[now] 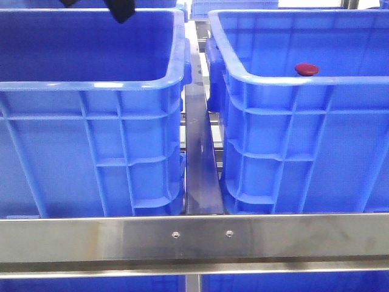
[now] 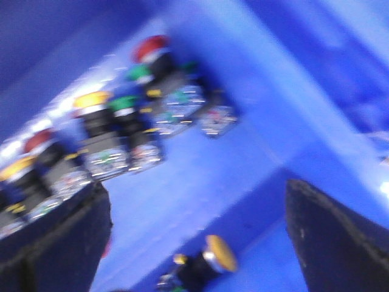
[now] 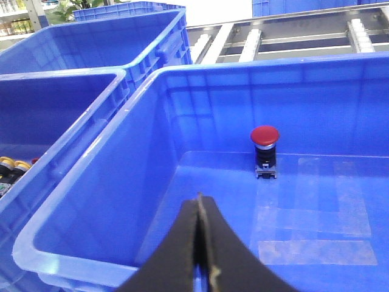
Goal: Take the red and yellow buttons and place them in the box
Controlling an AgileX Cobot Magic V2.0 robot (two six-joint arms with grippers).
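Standing upright in my right-side box [image 3: 152, 103], the red button [image 3: 265, 135] points cap-up; right jaws pinched together, left jaws spread wide.

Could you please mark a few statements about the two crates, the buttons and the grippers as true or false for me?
1. A red button stands upright in the right crate. True.
2. The right gripper has its fingers spread wide. False: they are pressed together, holding nothing.
3. The left crate holds several buttons with red, yellow and green caps. True, as the left wrist view shows.
4. The left gripper is clamped on a yellow button. False: its fingers stand apart, and that button lies on the crate floor between them, ungripped.
5. A yellow button already sits beside the red one in the right crate. False: only the red one shows there.
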